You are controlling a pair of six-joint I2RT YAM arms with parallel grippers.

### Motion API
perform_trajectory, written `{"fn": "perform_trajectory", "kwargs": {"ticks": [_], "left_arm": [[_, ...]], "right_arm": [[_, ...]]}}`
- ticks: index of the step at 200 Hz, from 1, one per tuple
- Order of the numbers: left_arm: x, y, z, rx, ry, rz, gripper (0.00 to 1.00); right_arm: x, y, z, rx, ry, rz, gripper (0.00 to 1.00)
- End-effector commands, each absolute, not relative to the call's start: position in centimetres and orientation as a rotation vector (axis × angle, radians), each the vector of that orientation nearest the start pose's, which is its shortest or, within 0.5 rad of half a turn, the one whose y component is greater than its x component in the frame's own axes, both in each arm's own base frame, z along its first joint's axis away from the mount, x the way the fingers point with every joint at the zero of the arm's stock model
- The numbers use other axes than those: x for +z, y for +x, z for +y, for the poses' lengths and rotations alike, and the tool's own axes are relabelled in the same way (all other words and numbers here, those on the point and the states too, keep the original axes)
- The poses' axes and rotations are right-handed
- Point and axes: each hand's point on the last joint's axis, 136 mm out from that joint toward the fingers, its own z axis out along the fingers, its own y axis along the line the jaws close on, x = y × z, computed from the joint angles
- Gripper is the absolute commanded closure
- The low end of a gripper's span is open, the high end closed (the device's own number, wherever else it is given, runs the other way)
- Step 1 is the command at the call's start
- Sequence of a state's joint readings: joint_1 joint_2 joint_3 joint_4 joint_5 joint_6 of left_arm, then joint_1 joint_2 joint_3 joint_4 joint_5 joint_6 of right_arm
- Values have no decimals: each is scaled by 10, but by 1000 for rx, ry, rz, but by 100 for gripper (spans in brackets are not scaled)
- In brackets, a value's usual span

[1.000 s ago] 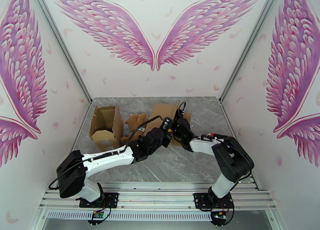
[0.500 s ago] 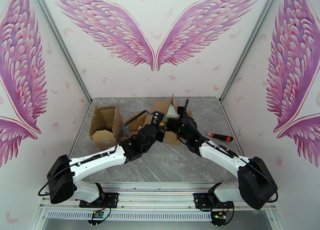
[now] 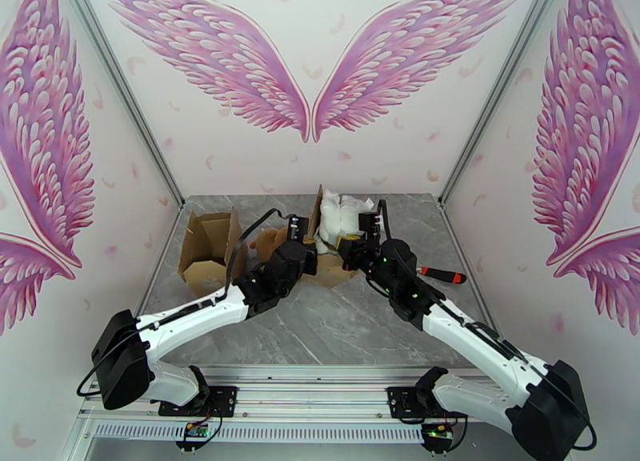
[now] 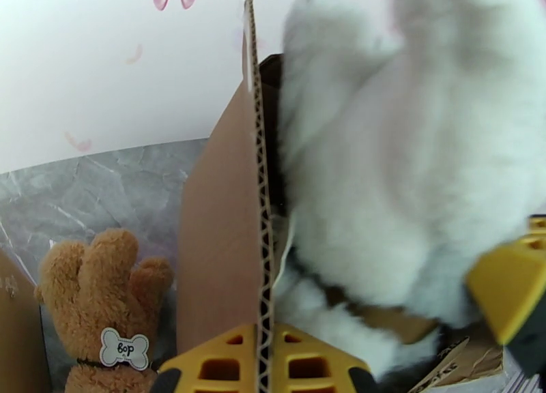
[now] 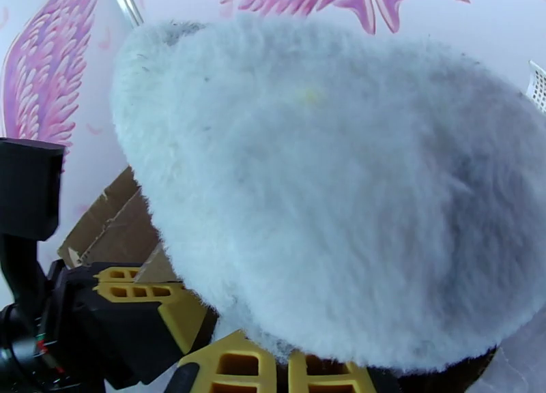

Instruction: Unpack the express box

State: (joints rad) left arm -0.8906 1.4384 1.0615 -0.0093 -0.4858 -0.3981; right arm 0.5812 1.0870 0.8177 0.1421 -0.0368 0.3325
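Containers: two cardboard boxes on the table (image 3: 344, 326).
- Centre box (image 3: 330, 274), mid-frame in the top view: open, one flap (image 4: 222, 237) standing upright. A white plush (image 3: 340, 214) sits in it, lower part inside the cardboard walls, upper part bulging above the flap and pressed against the flap's inner face.
- Left box (image 3: 210, 250), left of centre: open, flaps up, apart from both arms.

Pincers:
- Left pincer (image 4: 263, 350): clamped narrow on the flap's edge, with corrugated cardboard running straight up between the yellow fingers. In the top view it sits just left of the plush (image 3: 300, 232).
- Right pincer (image 5: 280, 368): closed on the white plush, fur spilling over both fingers. In the top view it sits at the plush's lower right (image 3: 352, 242).

Outside the boxes:
- A brown bear (image 3: 268, 242) lies on the table between the two boxes, just beside the flap's outer face. It has a bone-shaped "bop" tag.
- A red-and-black handled tool (image 3: 440, 275) lies right of centre, near the right arm.

Count: 2 boxes, 2 plush toys (1 white, 1 brown), 1 tool.
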Motion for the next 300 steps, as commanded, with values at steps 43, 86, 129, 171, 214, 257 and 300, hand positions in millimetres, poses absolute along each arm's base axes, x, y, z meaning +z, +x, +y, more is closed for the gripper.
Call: {"fn": "perform_trajectory", "kwargs": {"ticks": [43, 86, 129, 171, 214, 257, 300], "left_arm": [[228, 362, -277, -391, 9, 2029, 100], [207, 372, -277, -445, -34, 2109, 100], [195, 376, -281, -523, -63, 2175, 100], [189, 376, -286, -554, -85, 2220, 100], [182, 374, -285, -558, -106, 2243, 99], [188, 373, -288, -567, -80, 2232, 80], [214, 370, -285, -535, -28, 2180, 46]], "right_arm": [[462, 303, 193, 658, -197, 1428, 100], [463, 319, 149, 320, -121, 1671, 100], [409, 323, 107, 232, -58, 1840, 100], [311, 349, 100, 219, -55, 2058, 100], [233, 377, 101, 174, -79, 2188, 100], [177, 396, 110, 180, -100, 2291, 100], [148, 403, 118, 187, -130, 2404, 53]]}}
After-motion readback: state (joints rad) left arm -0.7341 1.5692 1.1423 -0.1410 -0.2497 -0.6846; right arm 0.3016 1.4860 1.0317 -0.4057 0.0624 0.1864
